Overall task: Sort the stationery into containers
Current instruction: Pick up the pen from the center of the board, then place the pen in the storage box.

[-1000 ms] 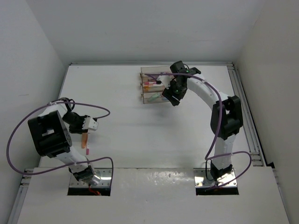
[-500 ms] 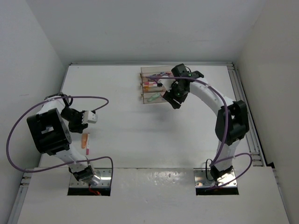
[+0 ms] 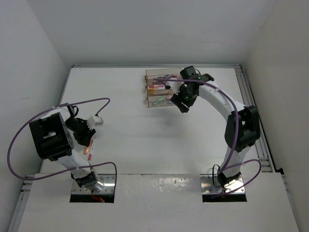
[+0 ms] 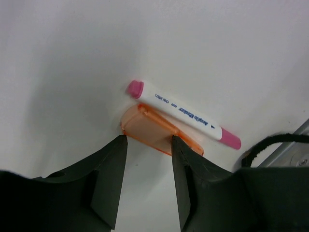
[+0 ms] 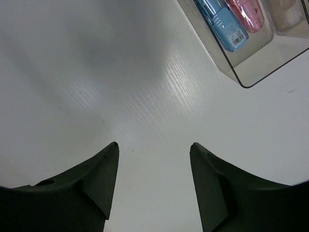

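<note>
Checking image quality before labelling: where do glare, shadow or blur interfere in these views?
Top external: glare on the near ledge, stationery in the trays too small to read. Left wrist: marker and orange piece sharp, evenly lit. Right wrist: soft shadow and a bright sheen on the table.

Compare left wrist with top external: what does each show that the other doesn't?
Left wrist only: the blue print on the pink-capped marker, and the left gripper open, its fingers framing the orange piece. Top external only: the right gripper beside the clear trays, partly filled. Both: marker and orange piece lying side by side on the table.
</note>
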You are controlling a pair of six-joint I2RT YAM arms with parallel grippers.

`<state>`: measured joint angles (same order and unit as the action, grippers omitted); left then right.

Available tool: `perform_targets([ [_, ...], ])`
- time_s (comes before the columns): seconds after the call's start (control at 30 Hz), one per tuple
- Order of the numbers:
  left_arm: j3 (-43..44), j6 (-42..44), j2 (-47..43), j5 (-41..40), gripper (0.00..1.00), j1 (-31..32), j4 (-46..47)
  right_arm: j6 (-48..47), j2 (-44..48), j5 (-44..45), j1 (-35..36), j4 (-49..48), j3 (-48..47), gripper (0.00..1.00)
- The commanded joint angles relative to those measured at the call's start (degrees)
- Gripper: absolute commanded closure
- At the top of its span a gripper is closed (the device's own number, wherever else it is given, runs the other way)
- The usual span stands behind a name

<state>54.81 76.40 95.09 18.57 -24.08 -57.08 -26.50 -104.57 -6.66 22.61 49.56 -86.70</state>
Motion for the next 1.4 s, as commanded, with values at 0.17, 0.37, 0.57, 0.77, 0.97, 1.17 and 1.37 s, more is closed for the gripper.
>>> perform_targets([
  [0.17, -4.09, -12.15, -1.66, -3.1, 0.52, -0.27, 8.47, 0.75, 2.18, -0.46, -0.46, -1.31, 0.3, 0.41],
  [0.37, -3.57, -18.82, 0.54, -4.94, 0.57, -0.1, 16.02, 0.57, 2.18, 0.06, -0.37, -1.22, 0.39, 0.41],
  [0.57, -0.77, -26.47, 4.13, -8.02, 0.63, 1.31, 26.83, 0.49, 2.09, 0.42, -0.37, -1.31, 0.39, 0.41],
  [0.77, 6.26, -28.33, 10.29, -1.63, 0.68, 4.47, 24.05, 0.31, 2.01, 1.12, -0.37, -1.31, 0.12, 0.41],
  [0.97, 15.21, -22.97, 12.22, 7.34, 0.93, 8.78, 19.03, 2.76, 2.53, 1.47, -1.43, -1.57, -0.66, 0.43],
  [1.17, 34.28, -27.78, 16.17, 15.96, 1.0, 16.5, 16.3, 8.82, 3.76, -0.46, -4.76, -1.84, -3.21, 0.45],
  [1.37, 63.47, -35.26, 25.04, 22.91, 1.0, 27.67, 11.81, 19.19, 5.69, -4.84, -12.39, -4.81, -5.85, 0.47],
])
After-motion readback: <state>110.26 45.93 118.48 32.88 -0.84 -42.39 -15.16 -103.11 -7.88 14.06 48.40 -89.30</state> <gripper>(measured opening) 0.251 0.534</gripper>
